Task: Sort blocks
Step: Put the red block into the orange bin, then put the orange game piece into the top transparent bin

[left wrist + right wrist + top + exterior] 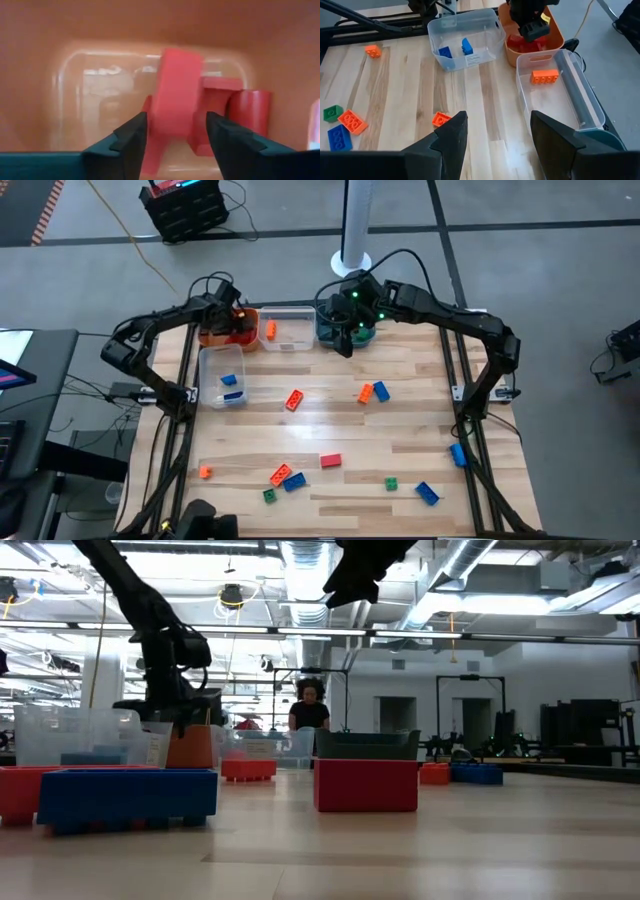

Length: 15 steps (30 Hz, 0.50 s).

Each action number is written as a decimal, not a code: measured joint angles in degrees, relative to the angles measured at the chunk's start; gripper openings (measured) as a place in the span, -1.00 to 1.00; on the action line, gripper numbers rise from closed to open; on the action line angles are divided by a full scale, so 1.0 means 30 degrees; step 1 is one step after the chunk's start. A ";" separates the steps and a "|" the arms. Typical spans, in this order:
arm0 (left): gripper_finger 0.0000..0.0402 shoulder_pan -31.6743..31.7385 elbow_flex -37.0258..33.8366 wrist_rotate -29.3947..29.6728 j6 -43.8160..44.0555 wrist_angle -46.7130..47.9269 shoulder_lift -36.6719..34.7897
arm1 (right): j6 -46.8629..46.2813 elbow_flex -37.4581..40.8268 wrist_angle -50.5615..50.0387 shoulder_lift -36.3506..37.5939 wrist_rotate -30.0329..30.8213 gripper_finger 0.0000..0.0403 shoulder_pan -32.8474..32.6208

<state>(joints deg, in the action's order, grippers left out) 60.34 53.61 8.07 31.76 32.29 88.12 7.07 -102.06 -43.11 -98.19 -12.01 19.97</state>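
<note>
A lab hall: exposed ceiling ducts (pixel 300 570), concrete floor (pixel 520 270).

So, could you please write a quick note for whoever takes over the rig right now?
Left claw: open inside the orange bin, a red block loose between its jaws, above other reds.
Right claw: open, empty, over the teal bin.
Done: one orange block in a clear bin, two blue blocks in the other clear bin.
Left: about eleven loose blocks on the table, greens included.

Wooden table (pixel 330 435) — orange bin (pixel 222 332), two clear bins, teal bin (pixel 335 323).
</note>
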 joint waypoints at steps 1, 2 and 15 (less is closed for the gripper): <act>0.02 0.0000 0.0103 0.0001 -0.0138 0.0005 0.0000 | 0.0000 0.0000 -0.0030 0.0007 0.0000 0.12 0.0000; 0.04 0.0000 0.0211 0.0006 -0.0213 0.0029 0.0000 | 0.0000 0.0000 -0.0076 0.0007 0.0005 0.12 0.0000; -0.03 -0.4300 0.2131 0.2070 -0.4164 0.1416 -0.4072 | 0.0325 0.0000 -0.1047 0.0022 0.0022 0.12 0.0146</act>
<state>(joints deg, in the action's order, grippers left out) 47.43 60.01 14.28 19.27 36.54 75.90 8.05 -102.06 -46.25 -98.13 -11.94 20.40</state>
